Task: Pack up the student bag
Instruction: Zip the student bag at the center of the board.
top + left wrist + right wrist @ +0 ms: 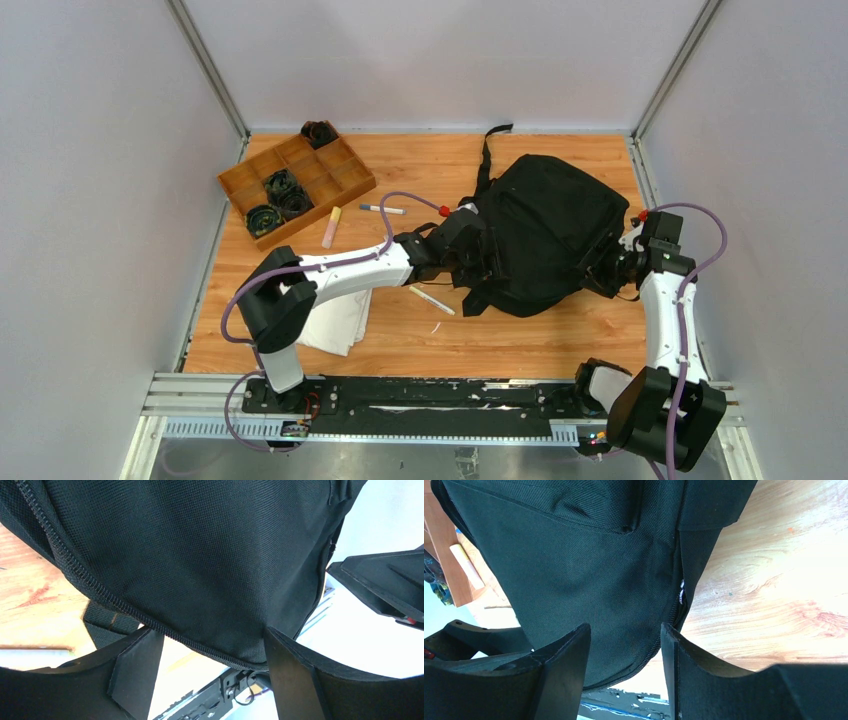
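Note:
The student bag (pixel 545 235) is a large black fabric backpack lying right of the table's middle, one strap trailing toward the back. My left gripper (pixel 478 250) is at its left side. In the left wrist view the bag (pixel 200 555) fills the frame, and its zippered edge runs across the wide gap of the left gripper (pixel 209 630), unpinched. My right gripper (pixel 605 268) is at the bag's right side. In the right wrist view the right gripper (pixel 624 626) stands open, with the bag's (pixel 589 565) lower zippered edge between the fingers.
A brown wooden compartment tray (pixel 316 215) with black coiled items (pixel 283 185) stands at the back left. A pale highlighter (pixel 331 227), a pen (pixel 382 209) and a white pen (pixel 431 300) lie left of the bag. Folded white cloth (pixel 335 322) lies under the left arm.

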Available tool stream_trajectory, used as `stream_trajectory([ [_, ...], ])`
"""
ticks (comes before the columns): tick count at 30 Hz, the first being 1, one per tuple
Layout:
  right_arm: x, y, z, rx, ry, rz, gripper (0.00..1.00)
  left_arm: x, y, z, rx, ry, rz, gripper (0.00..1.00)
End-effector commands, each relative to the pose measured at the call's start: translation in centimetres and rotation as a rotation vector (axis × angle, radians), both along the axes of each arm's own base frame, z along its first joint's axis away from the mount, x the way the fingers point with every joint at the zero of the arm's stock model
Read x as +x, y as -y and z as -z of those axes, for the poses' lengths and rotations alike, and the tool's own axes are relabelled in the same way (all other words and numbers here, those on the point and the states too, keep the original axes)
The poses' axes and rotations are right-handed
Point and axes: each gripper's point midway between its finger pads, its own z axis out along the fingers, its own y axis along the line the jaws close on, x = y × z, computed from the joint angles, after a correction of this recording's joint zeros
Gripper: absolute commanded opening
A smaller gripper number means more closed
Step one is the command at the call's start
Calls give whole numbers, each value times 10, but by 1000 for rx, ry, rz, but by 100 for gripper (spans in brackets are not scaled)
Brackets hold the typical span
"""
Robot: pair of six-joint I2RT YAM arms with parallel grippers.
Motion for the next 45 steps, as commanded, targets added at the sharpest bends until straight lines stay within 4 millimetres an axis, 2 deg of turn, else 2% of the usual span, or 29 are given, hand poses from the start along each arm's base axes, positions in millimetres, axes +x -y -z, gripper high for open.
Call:
stream_trajectory([
  [1, -4, 0, 4, 11, 0, 3, 58, 5, 6, -13, -66, 3, -36, 73],
  [3, -4, 0, 4, 12, 0, 3, 58, 9, 2, -11, -56, 16, -58, 65],
  [6, -5, 1, 2, 2, 5, 7, 57, 15, 0, -15, -56, 31, -69, 43],
  [10, -6, 7, -2, -40, 13, 17, 58, 27, -12, -39, -25, 119, -92, 16],
  [13, -6, 11, -6, -72, 22, 25, 57, 35, -24, -58, -11, 189, -117, 5],
  [17, -5, 16, -8, -97, 25, 35, 57, 40, -31, -75, 10, 244, -117, 4],
  [19, -5, 16, -8, -101, 26, 35, 55, 43, -32, -80, 18, 265, -114, 0],
  [21, -5, 18, -7, -105, 21, 39, 52, 48, -33, -86, 22, 295, -112, 0],
  [24, -1, 14, -10, -85, 41, 27, 46, 60, -34, -92, 19, 331, -94, 0],
  [25, 1, 12, -13, -74, 55, 20, 40, 63, -34, -92, 21, 340, -85, 0],
  [30, 12, 5, -28, -99, 108, -23, 29, 72, -35, -85, 48, 353, -25, 0],
  [38, 35, -27, -32, -112, 133, -112, 27, 63, -22, -73, 14, 310, 54, 0],
  [40, 41, -27, -28, -152, 115, -113, 27, 61, -21, -74, 5, 309, 64, 0],
  [45, 42, -9, 0, -229, 1, -65, 28, 60, -20, -78, -4, 318, 75, 0],
])
